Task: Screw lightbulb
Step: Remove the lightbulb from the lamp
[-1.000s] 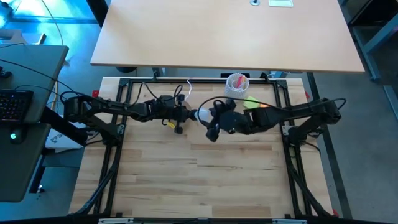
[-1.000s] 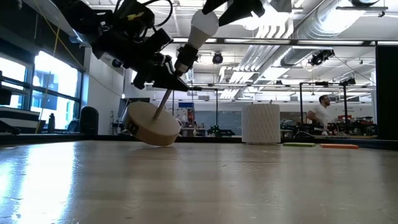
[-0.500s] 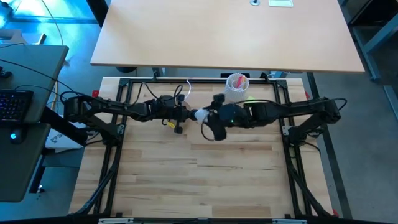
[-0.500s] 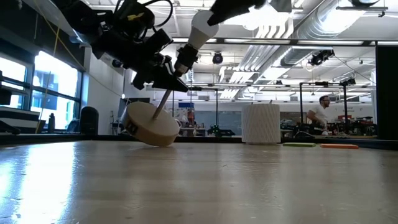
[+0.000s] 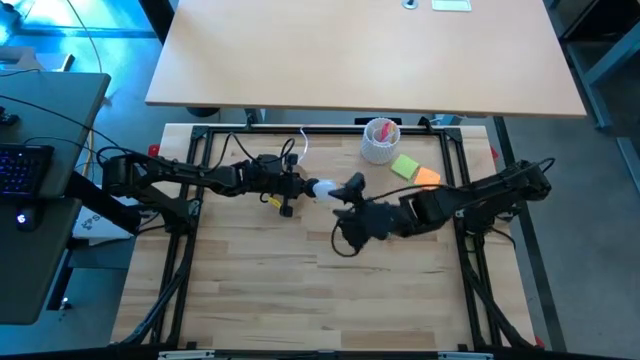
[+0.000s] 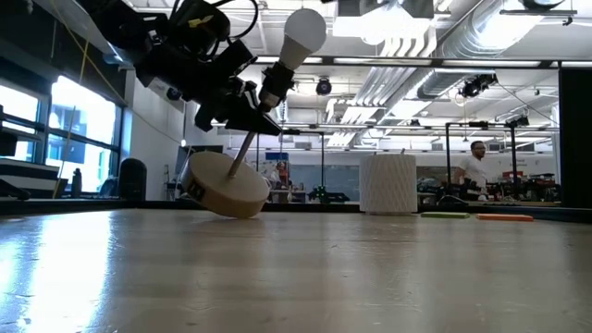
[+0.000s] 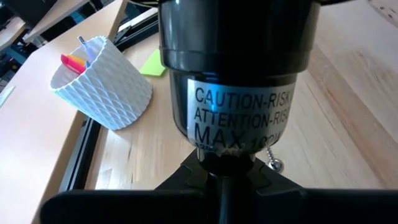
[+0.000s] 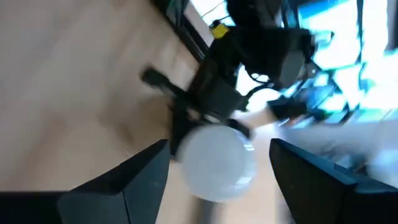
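The white lightbulb [image 6: 302, 32] sits with its screw base in the black socket [image 6: 275, 90] of a small lamp with a round wooden disc base [image 6: 225, 185]. My left gripper [image 6: 239, 118] is shut on the lamp's thin stem. The lamp is tilted, with the bulb end up and toward the table's right. In the high view the lightbulb [image 5: 322, 187] lies between the two arms. My right gripper [image 8: 219, 149] is open, just right of the lightbulb [image 8: 217, 165]. Its fingers stand on either side of the bulb with a gap on each side. My left gripper pinches the lamp's thin stem [image 7: 224, 186] between its two fingers, just below the black socket [image 7: 236, 74]. The fingers come from the table's left, slanting down. The lamp hangs tilted in the hold. I cannot tell whether the wooden disc's lower edge touches the table.
A white perforated cup [image 5: 381, 138] with pink contents stands at the far right of the table. A green note [image 5: 405, 166] and an orange note [image 5: 427, 177] lie beside it. A pull chain [image 7: 272, 163] dangles from the socket. A person [image 6: 476, 166] stands far off in the room.
My right gripper rolled about its own axis while on the lightbulb. It then came off the bulb and drew back toward the table's near edge, leaving the low view. The lightbulb stays in the socket, and the lamp has kept still.
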Robot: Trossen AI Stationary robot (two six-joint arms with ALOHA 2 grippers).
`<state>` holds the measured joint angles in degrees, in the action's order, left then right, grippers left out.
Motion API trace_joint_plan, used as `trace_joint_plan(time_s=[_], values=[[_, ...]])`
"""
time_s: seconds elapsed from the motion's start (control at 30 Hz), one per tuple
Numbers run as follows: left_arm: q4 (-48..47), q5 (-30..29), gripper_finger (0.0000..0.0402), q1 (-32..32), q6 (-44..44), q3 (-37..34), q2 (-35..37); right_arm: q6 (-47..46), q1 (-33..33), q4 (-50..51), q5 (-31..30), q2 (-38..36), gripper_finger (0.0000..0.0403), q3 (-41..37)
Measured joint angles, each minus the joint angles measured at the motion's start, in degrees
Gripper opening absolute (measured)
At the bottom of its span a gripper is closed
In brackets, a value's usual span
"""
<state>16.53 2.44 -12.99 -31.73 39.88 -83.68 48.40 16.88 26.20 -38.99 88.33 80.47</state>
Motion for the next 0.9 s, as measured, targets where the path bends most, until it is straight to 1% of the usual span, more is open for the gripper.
trace_joint_plan(time_s=[0.1, 0.2, 0.27, 0.33, 0.47, 0.57, 0.73, 0.9], values=[[0.04, -0.22, 0.0021, 0.0, 0.03, 0.0, 0.0, -21.07, 1.27, 0.31, -0.32, 0.0, 0.0273, 0.0], [0.04, -0.31, 0.0021, -0.02, 0.17, 0.0, 0.0, -43.7, 0.98, 0.52, -3.51, 0.0, 0.0273, 0.0], [0.02, -0.39, 0.0021, -0.02, 0.13, 0.0, 0.0, -54.52, 0.11, 0.15, -4.52, 0.0, 0.0273, 0.0], [0.04, -0.46, 0.0021, -0.02, 0.11, 0.0, 0.0, -60.77, -1.03, -0.96, -3.41, 0.0, 0.0273, 0.0], [0.07, -0.49, 0.0021, -0.04, 0.13, 0.0, 0.0, -66.89, -4.17, -1.06, 3.99, 0.0, 0.0273, 0.0], [0.07, -0.52, 0.0021, -0.04, 0.17, 0.0, 0.0, -68.93, -6.39, 0.11, 5.01, 0.0, 0.0273, 0.0], [-0.03, -1.18, 0.0021, -0.17, 0.28, 0.0, 0.0, -67.49, -9.26, 1.84, 6.12, -0.07, 0.0273, 0.07], [-0.17, -1.24, 0.0021, -0.17, 0.17, 0.0, 0.0, -64.77, -11.56, 1.95, 12.44, -0.11, 0.0273, 0.11]])
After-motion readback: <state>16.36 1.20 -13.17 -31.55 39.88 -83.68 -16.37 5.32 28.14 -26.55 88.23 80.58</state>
